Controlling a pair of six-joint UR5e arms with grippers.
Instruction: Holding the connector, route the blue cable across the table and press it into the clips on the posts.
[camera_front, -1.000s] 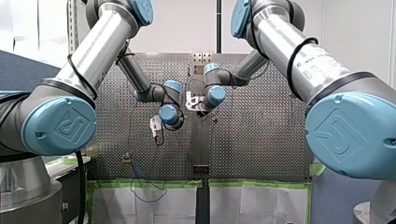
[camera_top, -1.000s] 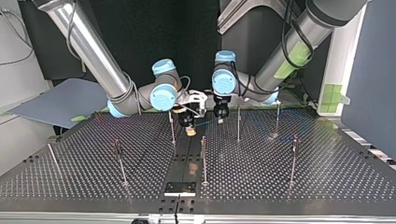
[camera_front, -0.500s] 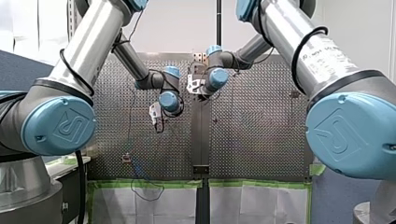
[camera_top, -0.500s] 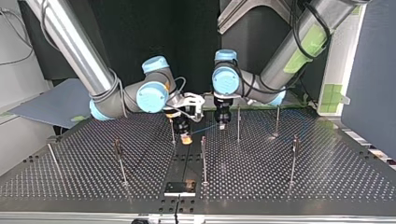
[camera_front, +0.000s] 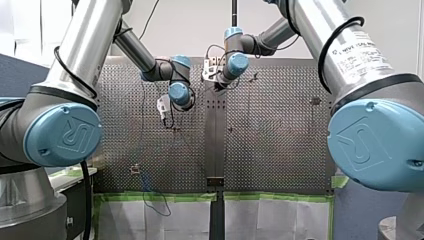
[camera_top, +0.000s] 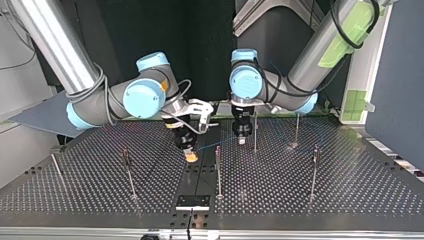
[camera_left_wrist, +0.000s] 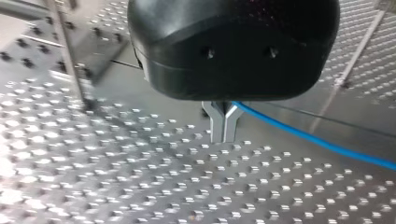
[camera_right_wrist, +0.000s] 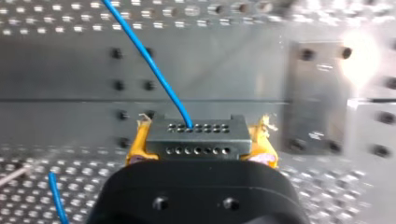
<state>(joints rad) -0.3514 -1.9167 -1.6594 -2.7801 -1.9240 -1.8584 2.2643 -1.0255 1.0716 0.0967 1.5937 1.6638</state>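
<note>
**Operator:** My right claw (camera_right_wrist: 200, 144) clamps the connector (camera_right_wrist: 196, 128) between yellow pads. My left claw (camera_left_wrist: 223, 129) pinches the blue cable (camera_left_wrist: 308, 137), strung between them above the table (camera_top: 325, 200).

**Colleague:** Next?

**Operator:** I'd hold it taut and lower it squarely onto the middle post (camera_top: 218, 172).
</note>
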